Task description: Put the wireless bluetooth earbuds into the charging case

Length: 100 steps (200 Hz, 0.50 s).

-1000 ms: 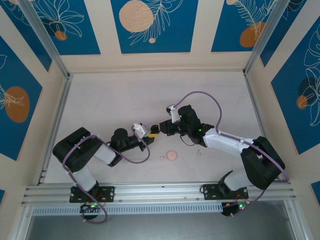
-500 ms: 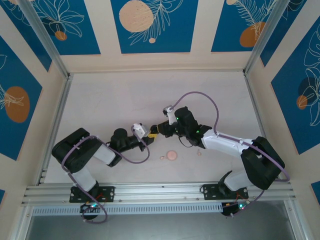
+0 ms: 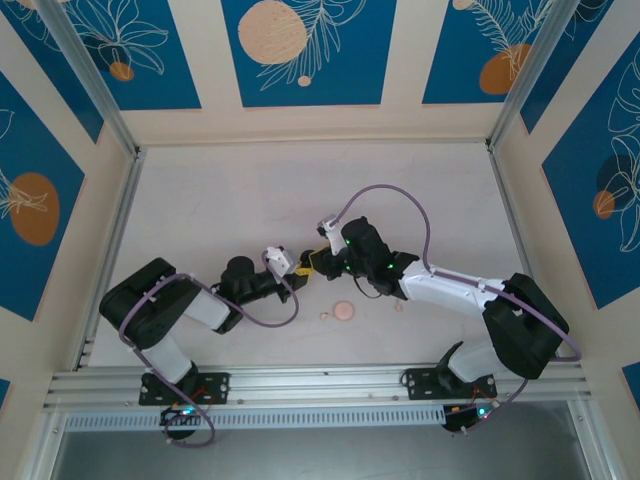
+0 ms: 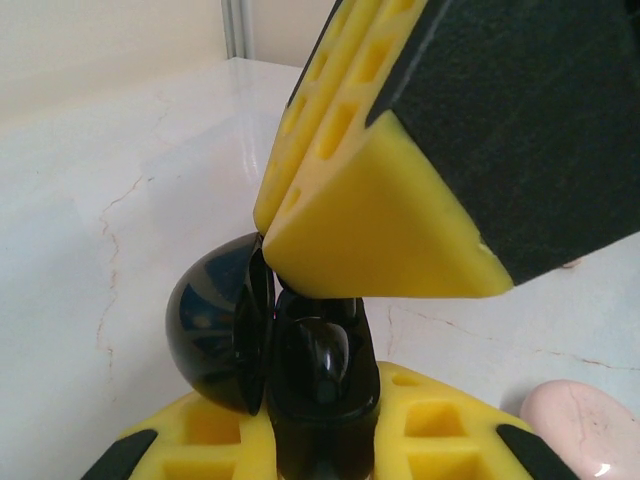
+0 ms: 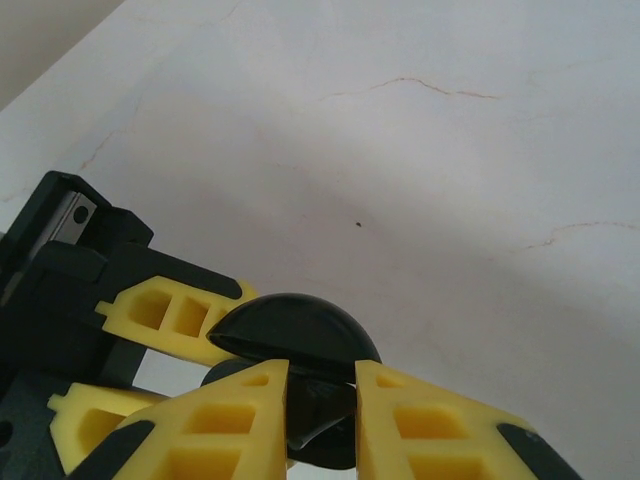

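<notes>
The left gripper (image 3: 303, 270) is clamping narrowly on a glossy black rounded charging case (image 4: 320, 390) above the middle of the white marbled table (image 3: 250, 200); the right gripper (image 3: 317, 261) is pinching it too, seemingly by the opened lid (image 4: 212, 330); two tiny pale pink stemmed earbuds (image 3: 323, 316) are lying toward the near edge, either side of a pale pink round disc (image 3: 343, 311).

Pale marbled table (image 3: 250, 200), alu rails (image 3: 320, 381) at edges; cream walls (image 3: 403, 60) w/ blue leaf-print panels (image 3: 340, 70).
</notes>
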Each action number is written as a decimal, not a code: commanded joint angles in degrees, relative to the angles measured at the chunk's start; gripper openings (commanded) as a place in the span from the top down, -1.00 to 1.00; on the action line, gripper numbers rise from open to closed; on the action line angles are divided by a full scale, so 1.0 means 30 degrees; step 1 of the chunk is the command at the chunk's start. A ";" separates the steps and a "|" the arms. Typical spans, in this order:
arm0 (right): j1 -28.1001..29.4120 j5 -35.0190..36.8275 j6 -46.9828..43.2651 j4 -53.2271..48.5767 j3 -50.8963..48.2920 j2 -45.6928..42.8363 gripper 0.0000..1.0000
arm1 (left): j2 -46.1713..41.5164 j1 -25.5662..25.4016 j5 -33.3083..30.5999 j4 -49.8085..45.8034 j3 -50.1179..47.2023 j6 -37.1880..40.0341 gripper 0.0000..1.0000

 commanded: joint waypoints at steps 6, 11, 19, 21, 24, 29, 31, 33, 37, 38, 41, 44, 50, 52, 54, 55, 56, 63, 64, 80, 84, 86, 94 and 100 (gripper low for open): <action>0.0183 0.0970 -0.0635 -0.1101 0.0127 -0.0600 0.59 | -0.0562 -0.0224 0.0475 0.1097 0.0197 -0.0074 0.83; 0.0185 0.1062 -0.0658 -0.1132 0.0160 -0.0664 0.59 | -0.0562 -0.0230 0.0475 0.1119 0.0197 -0.0074 0.83; 0.0185 0.1168 -0.0746 -0.1131 0.0161 -0.0749 0.59 | -0.0584 -0.0234 0.0492 0.1094 0.0211 -0.0074 0.83; 0.0170 0.1186 -0.0768 -0.1122 0.0147 -0.0783 0.59 | -0.0588 -0.0244 0.0494 0.1089 0.0200 -0.0074 0.83; 0.0198 0.1225 -0.0789 -0.1120 0.0156 -0.0824 0.59 | -0.0590 -0.0224 0.0492 0.1078 0.0197 -0.0074 0.83; 0.0202 0.1307 -0.0785 -0.1119 0.0121 -0.0866 0.59 | -0.0587 -0.0220 0.0503 0.1069 0.0197 -0.0074 0.83; 0.0189 0.1330 -0.0785 -0.1127 0.0115 -0.0878 0.59 | -0.0567 -0.0226 0.0504 0.1068 0.0197 -0.0074 0.83; 0.0186 0.1358 -0.0778 -0.1143 0.0106 -0.0881 0.59 | -0.0584 -0.0228 0.0483 0.1068 0.0197 -0.0074 0.83; 0.0194 0.1442 -0.0794 -0.1134 0.0125 -0.0913 0.59 | -0.0595 -0.0236 0.0476 0.1068 0.0197 -0.0074 0.83; 0.0204 0.1454 -0.0785 -0.1126 0.0114 -0.0907 0.59 | -0.0592 -0.0222 0.0476 0.1068 0.0197 -0.0074 0.83; 0.0198 0.1489 -0.0788 -0.1139 0.0108 -0.0950 0.59 | -0.0590 -0.0214 0.0475 0.1046 0.0197 -0.0059 0.83; 0.0190 0.1560 -0.0777 -0.1122 0.0126 -0.0973 0.59 | -0.0612 -0.0213 0.0457 0.1051 0.0197 -0.0079 0.83; 0.0196 0.1660 -0.0810 -0.1147 0.0126 -0.1022 0.59 | -0.0594 -0.0224 0.0466 0.1014 0.0197 -0.0045 0.83; 0.0188 0.1668 -0.0821 -0.1126 0.0131 -0.1041 0.59 | -0.0606 -0.0227 0.0488 0.1011 0.0197 -0.0045 0.83; 0.0186 0.1670 -0.0824 -0.1136 0.0117 -0.1068 0.59 | -0.0594 -0.0235 0.0479 0.1024 0.0197 -0.0044 0.83; 0.0185 0.1685 -0.0829 -0.1142 0.0125 -0.1058 0.59 | -0.0607 -0.0251 0.0462 0.1017 0.0197 -0.0044 0.83; 0.0170 0.1677 -0.0817 -0.1131 0.0114 -0.1067 0.59 | -0.0613 -0.0245 0.0469 0.0999 0.0197 -0.0044 0.83; 0.0185 0.1754 -0.0849 -0.1136 0.0144 -0.1134 0.59 | -0.0605 -0.0243 0.0475 0.0980 0.0182 -0.0016 0.83; 0.0185 0.1771 -0.0856 -0.1142 0.0153 -0.1135 0.59 | -0.0612 -0.0240 0.0461 0.0966 0.0175 -0.0016 0.83; 0.0172 0.1918 -0.0834 -0.1151 0.0137 -0.1283 0.59 | -0.0637 -0.0242 0.0475 0.0958 0.0168 -0.0015 0.83; 0.0184 0.1937 -0.0843 -0.1156 0.0124 -0.1339 0.59 | -0.0637 -0.0229 0.0475 0.0951 0.0167 -0.0015 0.83; 0.0185 0.1949 -0.0836 -0.1158 0.0108 -0.1362 0.59 | -0.0624 -0.0214 0.0461 0.0936 0.0167 -0.0015 0.83; 0.0185 0.2042 -0.0848 -0.1138 0.0064 -0.1476 0.59 | -0.0620 -0.0238 0.0475 0.0923 0.0167 0.0014 0.83; 0.0185 0.2105 -0.0860 -0.1148 0.0057 -0.1556 0.59 | -0.0630 -0.0222 0.0461 0.0929 0.0153 0.0007 0.83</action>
